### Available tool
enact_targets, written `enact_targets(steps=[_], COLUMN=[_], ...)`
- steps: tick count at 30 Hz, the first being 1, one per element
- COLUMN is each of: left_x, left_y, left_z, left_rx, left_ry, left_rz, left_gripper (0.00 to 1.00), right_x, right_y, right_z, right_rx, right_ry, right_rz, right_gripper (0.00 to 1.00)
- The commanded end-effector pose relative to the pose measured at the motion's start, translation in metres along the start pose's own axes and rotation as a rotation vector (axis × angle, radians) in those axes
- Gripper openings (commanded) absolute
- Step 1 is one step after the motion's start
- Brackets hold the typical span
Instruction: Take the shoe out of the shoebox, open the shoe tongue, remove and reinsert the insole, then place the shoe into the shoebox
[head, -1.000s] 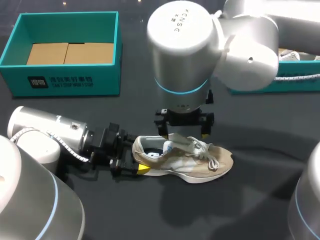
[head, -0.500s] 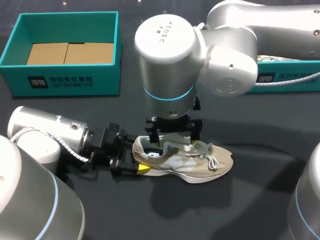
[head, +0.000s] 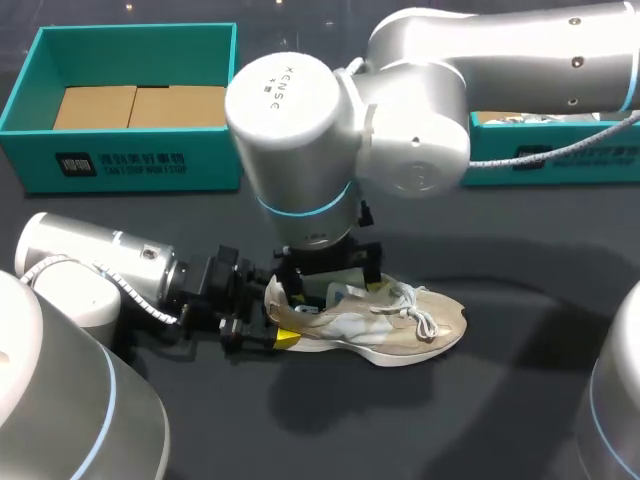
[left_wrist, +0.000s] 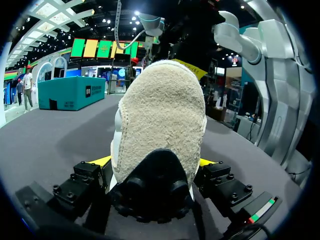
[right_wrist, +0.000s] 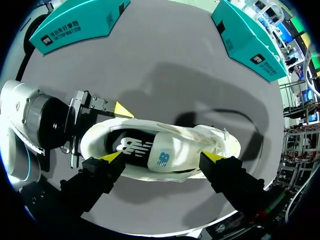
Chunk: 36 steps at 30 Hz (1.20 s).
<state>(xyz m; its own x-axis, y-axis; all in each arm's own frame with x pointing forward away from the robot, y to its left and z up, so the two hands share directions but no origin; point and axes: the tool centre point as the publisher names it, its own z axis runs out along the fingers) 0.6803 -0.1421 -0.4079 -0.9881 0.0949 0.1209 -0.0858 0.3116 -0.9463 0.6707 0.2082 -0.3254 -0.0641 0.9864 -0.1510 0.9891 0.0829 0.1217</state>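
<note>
L arm lies low, approx. horizontal, wrist aimed toward the middle. L gripper is clamped w/ both yellow tips on the heel of the shoe. R arm reaches past the middle, wrist vertical. R gripper points straight down, fingers spread wide apart.

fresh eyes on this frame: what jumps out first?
The shoe stands on its sole on the dark table, its heel pinched by the left gripper. The bulky right arm hangs over it in the middle of the head view, with the right gripper open above the shoe's mouth. The teal shoebox sits open at the far left.
</note>
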Motion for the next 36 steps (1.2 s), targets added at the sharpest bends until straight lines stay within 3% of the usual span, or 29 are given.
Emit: enact_targets(steps=[1,16,27,36], left_x=[0.001,0.001,0.001,0.001], left_y=[0.001,0.001,0.001,0.001], left_z=[0.0,0.0,0.0,0.0], left_rx=[0.0,0.0,0.0,0.0], left_ry=[-0.002,-0.002,-0.002,-0.002], left_rz=[0.0,0.0,0.0,0.0], left_gripper=[0.0,0.0,0.0,0.0], right_x=[0.011,-0.01,-0.031,-0.038], right_y=[-0.003,-0.003,-0.003,-0.003], right_z=[0.01,0.019,0.03,0.017], right_rx=[-0.002,-0.023,-0.025,-0.034], right_ry=[-0.509,-0.569,-0.556,-0.54], right_rz=[0.479,0.582,0.647,0.675], right_gripper=[1.0,1.0,1.0,1.0])
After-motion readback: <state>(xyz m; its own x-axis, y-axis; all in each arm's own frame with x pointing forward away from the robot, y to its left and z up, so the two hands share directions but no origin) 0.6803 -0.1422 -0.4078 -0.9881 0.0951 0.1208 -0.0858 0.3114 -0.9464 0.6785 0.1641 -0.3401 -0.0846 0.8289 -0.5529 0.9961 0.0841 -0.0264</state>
